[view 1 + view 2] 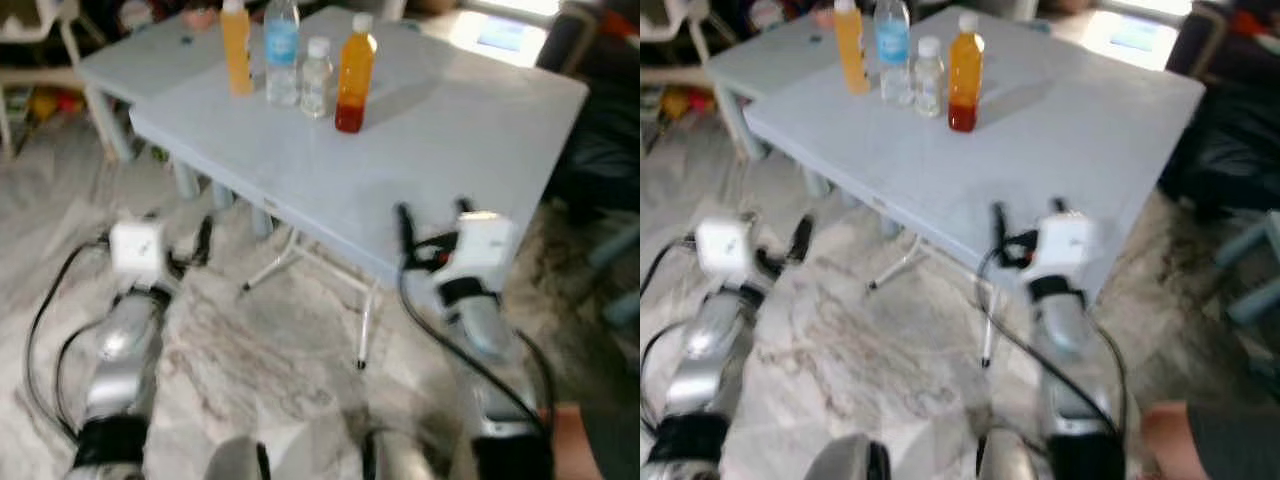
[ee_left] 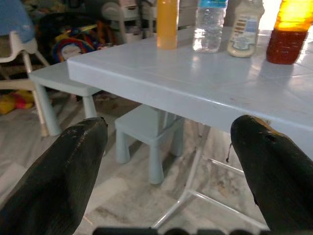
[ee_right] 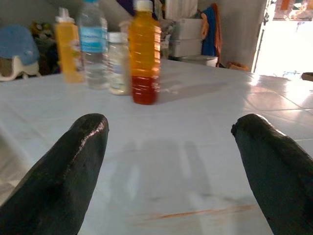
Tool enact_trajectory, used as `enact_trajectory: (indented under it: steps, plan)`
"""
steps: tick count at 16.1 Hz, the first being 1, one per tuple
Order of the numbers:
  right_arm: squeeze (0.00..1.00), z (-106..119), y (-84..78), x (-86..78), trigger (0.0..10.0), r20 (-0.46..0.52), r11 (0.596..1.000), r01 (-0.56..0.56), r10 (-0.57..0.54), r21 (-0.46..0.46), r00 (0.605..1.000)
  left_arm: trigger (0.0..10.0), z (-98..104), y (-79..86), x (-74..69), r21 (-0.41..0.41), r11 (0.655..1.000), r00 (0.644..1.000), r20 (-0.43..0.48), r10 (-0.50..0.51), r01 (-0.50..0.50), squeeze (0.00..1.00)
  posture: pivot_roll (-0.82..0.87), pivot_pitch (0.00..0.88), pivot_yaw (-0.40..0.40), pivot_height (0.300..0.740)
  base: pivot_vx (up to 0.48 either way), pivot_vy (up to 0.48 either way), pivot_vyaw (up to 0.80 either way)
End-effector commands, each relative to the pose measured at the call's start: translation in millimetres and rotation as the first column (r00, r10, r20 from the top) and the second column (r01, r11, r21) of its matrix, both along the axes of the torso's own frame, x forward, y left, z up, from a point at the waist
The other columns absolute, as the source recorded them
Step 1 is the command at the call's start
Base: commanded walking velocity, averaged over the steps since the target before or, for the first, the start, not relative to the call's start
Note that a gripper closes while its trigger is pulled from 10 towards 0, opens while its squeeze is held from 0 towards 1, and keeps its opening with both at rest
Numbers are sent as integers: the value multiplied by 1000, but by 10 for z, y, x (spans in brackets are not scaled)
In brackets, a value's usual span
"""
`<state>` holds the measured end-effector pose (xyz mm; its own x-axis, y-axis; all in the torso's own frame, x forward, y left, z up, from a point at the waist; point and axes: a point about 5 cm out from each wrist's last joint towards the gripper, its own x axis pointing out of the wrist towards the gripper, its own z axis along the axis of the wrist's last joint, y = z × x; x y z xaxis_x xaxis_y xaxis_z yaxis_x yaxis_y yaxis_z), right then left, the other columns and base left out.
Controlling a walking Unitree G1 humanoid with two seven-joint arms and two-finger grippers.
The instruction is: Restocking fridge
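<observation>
Four bottles stand together at the far side of a pale grey table (image 1: pixel 450 130): a tall orange one (image 1: pixel 236 45), a water bottle with a blue label (image 1: pixel 282 50), a small clear one (image 1: pixel 316 78) and an orange-and-red one (image 1: pixel 354 72). My right gripper (image 1: pixel 432 222) is open and empty, level with the table's near edge; in its wrist view the fingers (image 3: pixel 68 171) frame the orange-and-red bottle (image 3: pixel 144 54) well ahead. My left gripper (image 1: pixel 178 238) hangs open and empty below and to the left of the table, its fingers (image 2: pixel 63 176) pointing at the table edge (image 2: pixel 146 83).
A second low table (image 1: pixel 150 60) adjoins at the back left, with a small stool (image 2: pixel 146 132) under the main table. The table's thin metal legs (image 1: pixel 365 325) stand on the marble floor. Toys and a white chair (image 2: pixel 19 44) clutter the left. A dark sofa (image 1: pixel 610 100) stands on the right, a person's hand (image 1: pixel 575 435) at the lower right.
</observation>
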<state>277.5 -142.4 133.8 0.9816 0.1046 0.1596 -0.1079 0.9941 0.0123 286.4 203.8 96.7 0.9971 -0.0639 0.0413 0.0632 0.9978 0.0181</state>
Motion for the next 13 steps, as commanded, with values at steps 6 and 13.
enact_trajectory:
  steps: [6,13]
  plan:
    - [0,52,-110,63,10000,23,999,30,-29,-26,999,10000,91,-369,70,12,990,988,59,-143,143,0,-43,50,1,740,281,355,-133]
    - [0,82,-76,102,10000,41,999,6,-5,-41,999,10000,70,-439,76,3,987,985,61,-159,159,0,-49,46,-6,740,396,135,0]
